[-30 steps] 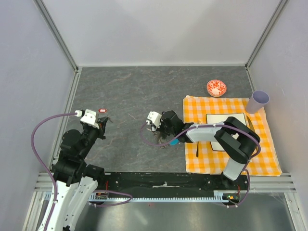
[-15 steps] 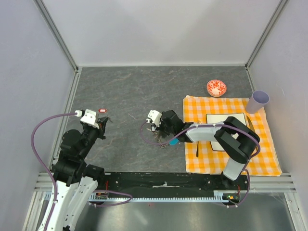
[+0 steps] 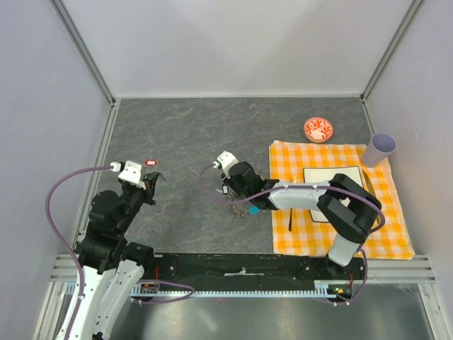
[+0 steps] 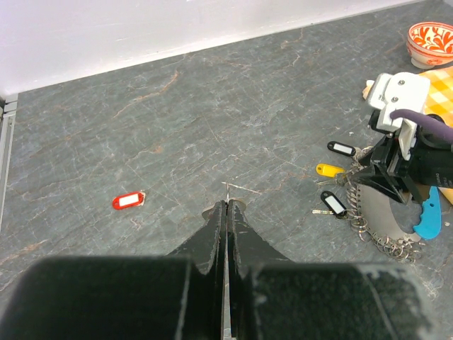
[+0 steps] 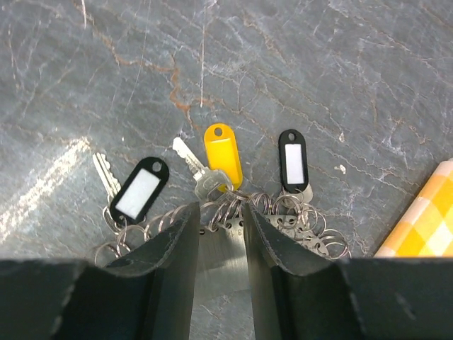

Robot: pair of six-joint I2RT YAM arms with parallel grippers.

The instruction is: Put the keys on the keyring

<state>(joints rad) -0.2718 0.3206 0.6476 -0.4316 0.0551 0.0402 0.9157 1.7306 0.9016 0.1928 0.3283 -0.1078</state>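
Now, your right jaws stand apart over the keyring (image 5: 221,261), its metal plate showing in the gap between them. Just past their tips the keys (image 5: 205,185) fan out on the tabletop (image 5: 333,64): a yellow tag (image 5: 224,163) straight ahead, a black-and-white tag on either side. Your left jaws are pressed together, well apart from the keyring, a red tag (image 4: 128,200) off to their left

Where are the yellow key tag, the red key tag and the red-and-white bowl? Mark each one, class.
yellow key tag (image 5: 223,163): right wrist view, middle of its plastic body.
red key tag (image 4: 127,201): left wrist view, its white label.
red-and-white bowl (image 3: 318,129): top view, its patterned inside.
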